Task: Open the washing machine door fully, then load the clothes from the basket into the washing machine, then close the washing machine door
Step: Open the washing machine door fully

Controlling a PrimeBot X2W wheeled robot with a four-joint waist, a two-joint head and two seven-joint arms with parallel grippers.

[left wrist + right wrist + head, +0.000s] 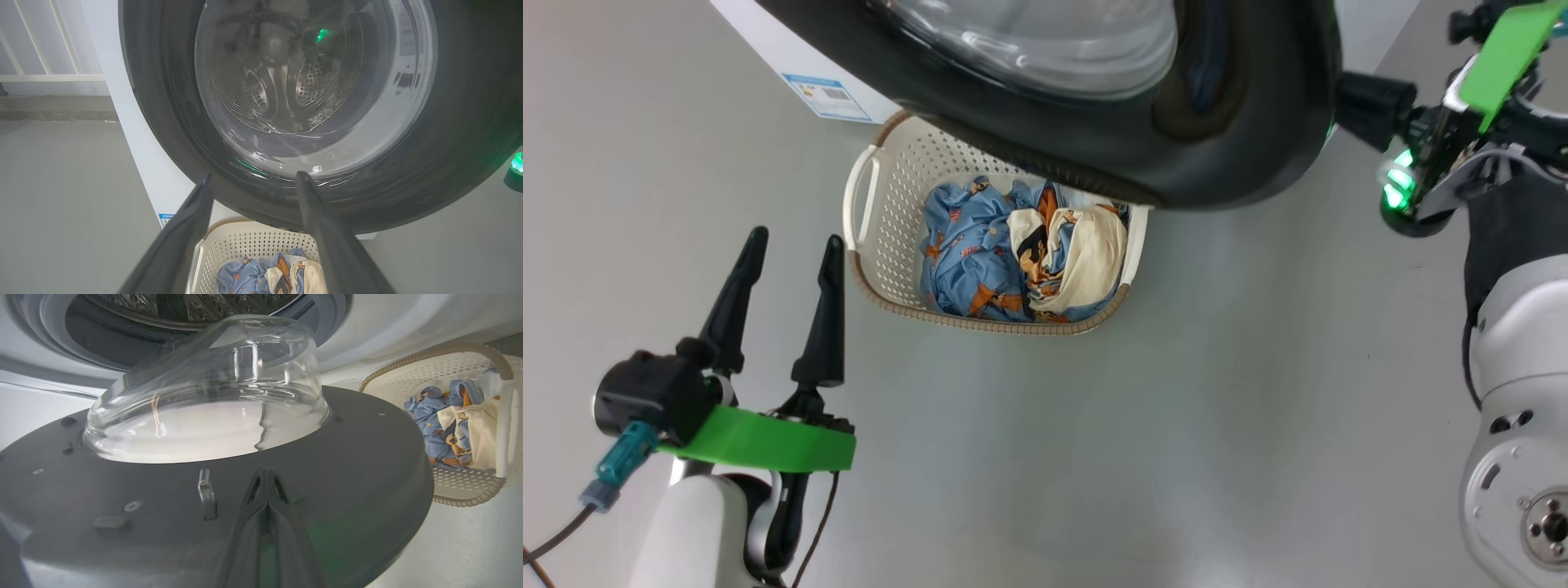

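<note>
While the left end effector [796, 237] gapes over grey floor [1094, 449], the right end effector [266, 473] is closed.

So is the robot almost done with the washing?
Not yet. Done: the round glossy black door of the big white washing machine is swung partly open. In hand: the shut right gripper is at the door's inner face, seemingly pushing it wider; the open left gripper hovers empty. Left: the blue printed and cream clothes lie in the cream perforated plastic basket; then closing the door.
</note>
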